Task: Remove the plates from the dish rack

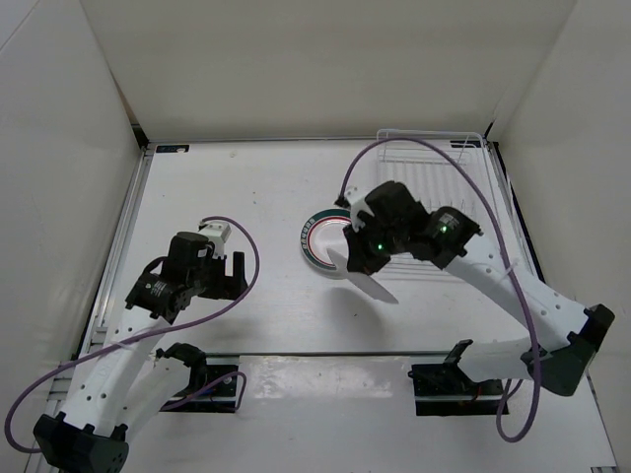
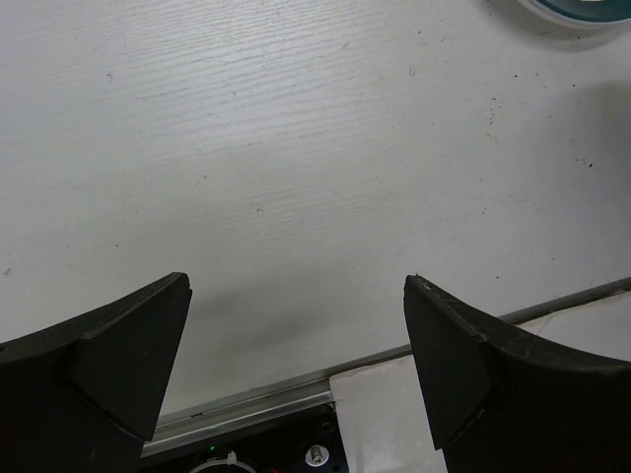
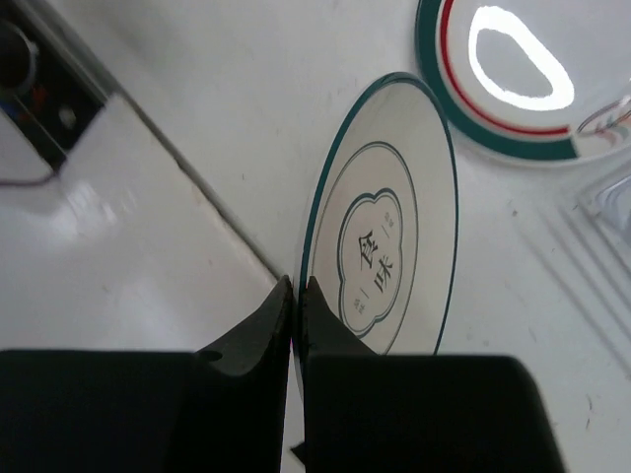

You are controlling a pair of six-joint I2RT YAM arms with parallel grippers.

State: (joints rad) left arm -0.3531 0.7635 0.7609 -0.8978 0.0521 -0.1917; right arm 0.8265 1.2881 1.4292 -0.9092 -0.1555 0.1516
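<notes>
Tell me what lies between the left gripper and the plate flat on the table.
Bare table, seen in the top and left wrist views; only the purple cable loops past the left gripper before the plate.

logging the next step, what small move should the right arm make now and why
Probably lower the held plate onto the flat plate beside it, then release: the right gripper grips its rim, and it hangs tilted above the table.

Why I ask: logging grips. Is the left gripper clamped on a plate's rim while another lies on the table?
No: the right gripper clamps the held plate at its rim, per the right wrist view; the green-and-red-ringed plate lies on the table.
</notes>
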